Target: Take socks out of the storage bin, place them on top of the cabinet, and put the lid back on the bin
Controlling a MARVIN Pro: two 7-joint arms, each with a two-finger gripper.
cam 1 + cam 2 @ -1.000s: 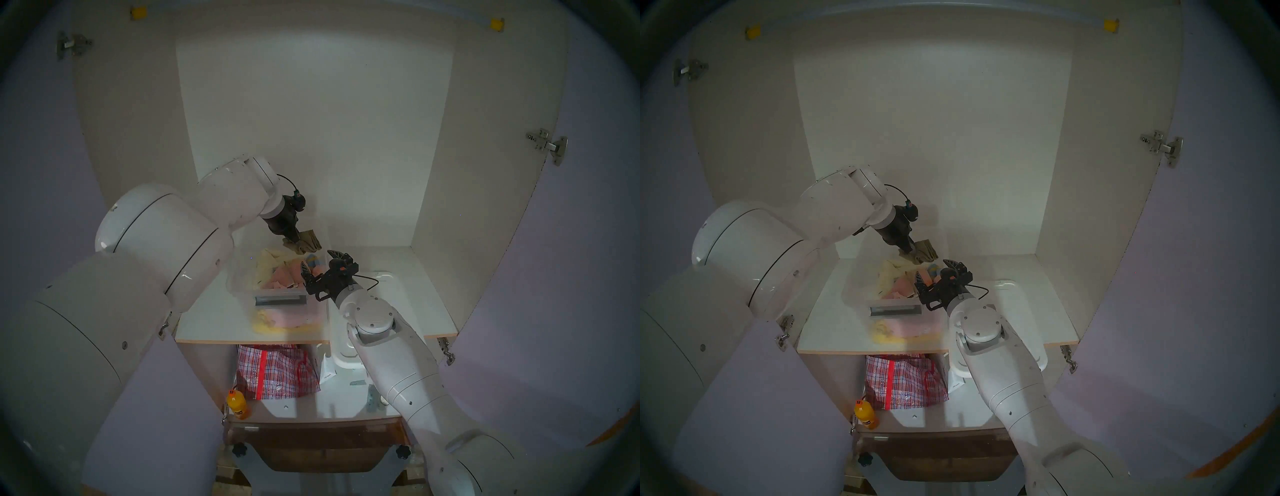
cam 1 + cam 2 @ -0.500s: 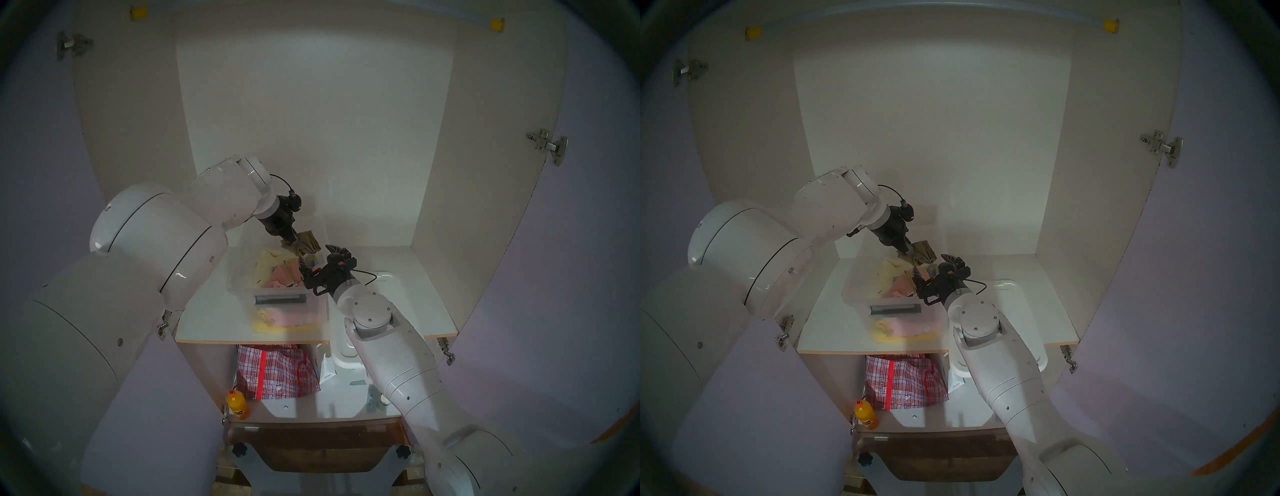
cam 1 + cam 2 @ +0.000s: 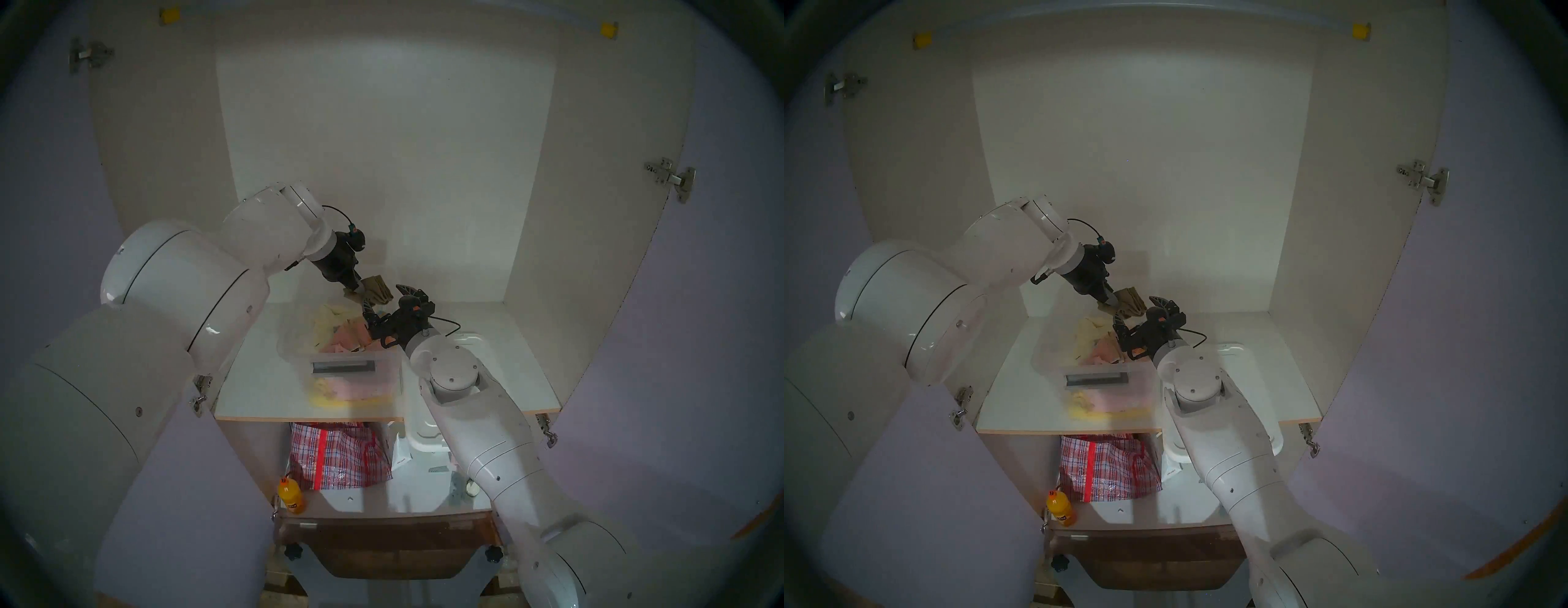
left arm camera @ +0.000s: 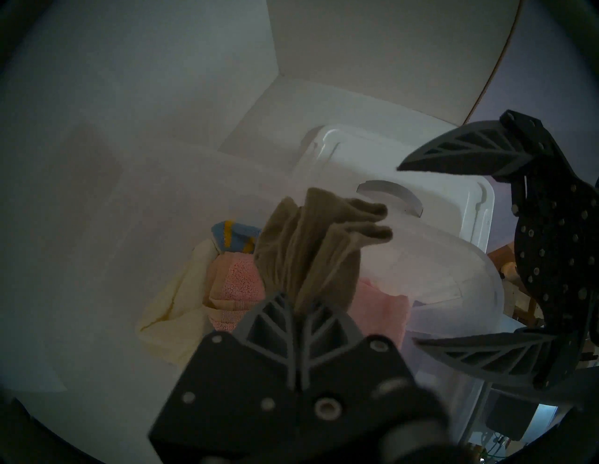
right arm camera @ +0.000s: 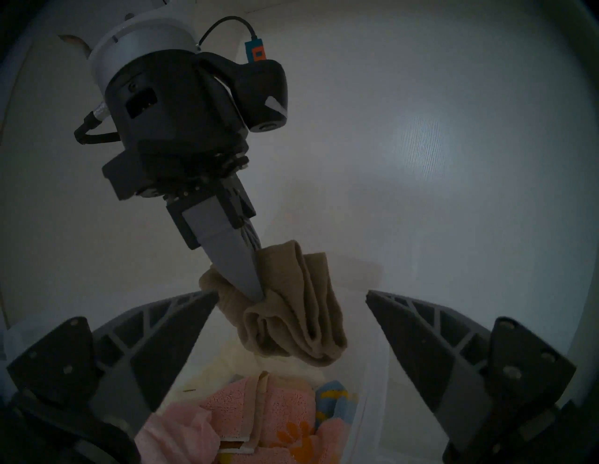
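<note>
Left gripper [image 5: 256,288] clamped on socks [image 5: 291,311], held above storage bin [image 3: 292,352]; right gripper [image 5: 288,299] spread wide beside them; lid [image 3: 471,339] mostly hidden behind right arm, on cabinet [image 3: 263,390] shelf

I see dim light, a red-checked bag [image 3: 339,456] on the lower shelf, an orange bottle [image 3: 291,501] near left, dark wood below.

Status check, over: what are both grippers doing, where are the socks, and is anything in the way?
Left gripper shut on socks, above the storage bin. Right gripper open, empty, flanking the socks. Lid off, beside bin.
</note>
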